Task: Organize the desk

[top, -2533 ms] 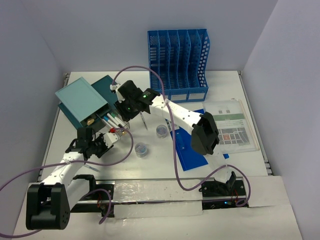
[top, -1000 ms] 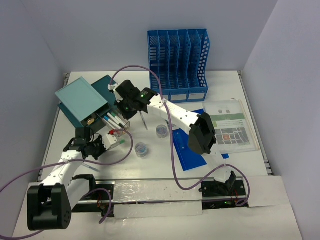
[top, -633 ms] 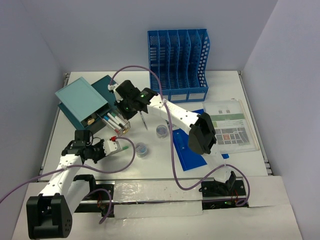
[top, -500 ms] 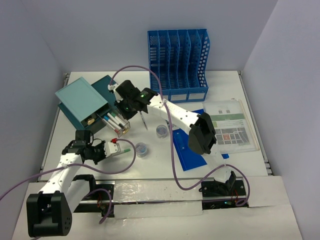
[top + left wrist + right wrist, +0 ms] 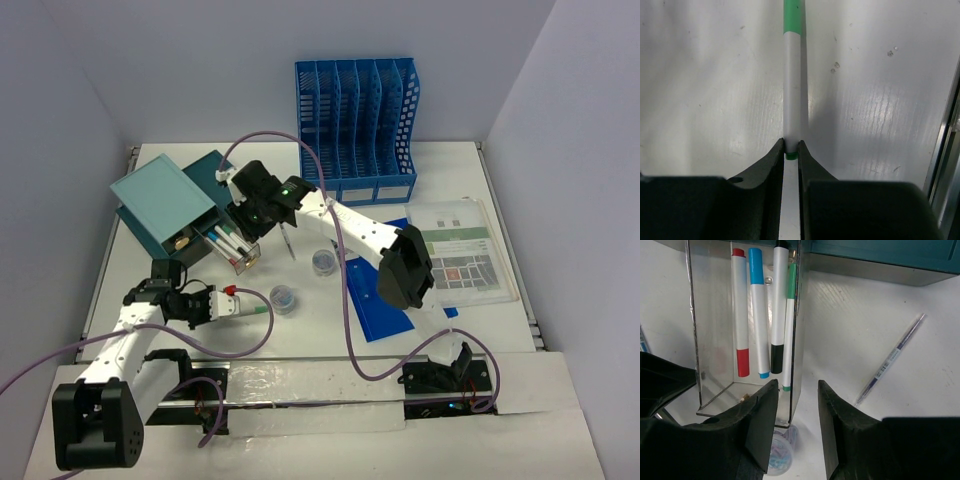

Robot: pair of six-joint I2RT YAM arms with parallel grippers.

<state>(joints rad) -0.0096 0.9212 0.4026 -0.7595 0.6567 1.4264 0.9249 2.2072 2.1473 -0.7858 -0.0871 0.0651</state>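
Partway thru, by my read. The desk (image 5: 455,175) spans the whole enclosure floor, w/ walls on the left, far & right sides. At far left sits a teal drawer box (image 5: 170,200) w/ its clear drawer (image 5: 710,390) pulled out toward the near-right. Four markers (image 5: 760,315) lie in it side by side: red, blue, black & one w/ green ends right by the drawer's right wall. That lot looks sorted.

The right gripper (image 5: 796,384) hangs over the drawer's near end, jaws apart, nothing btw them. The left gripper (image 5: 791,146) is at near-left, clenched on the butt end of a green-cap marker (image 5: 792,90). That marker sticks out to the right, low over the desk & not in the drawer.

Left to do, I'd judge:
- Held marker into the drawer.
- Loose pen (image 5: 890,360) lying on the desk right of the drawer.
- Two small round tubs (image 5: 323,262) mid-desk.
- Drawer pushed shut.
- On the right, the blue folder (image 5: 385,310) & printed sheet (image 5: 460,250) lie flat, near side of the blue file rack (image 5: 355,125) at far centre. They prob. belong in its slots.

So approx. the marker stage, w/ the paper side untouched.
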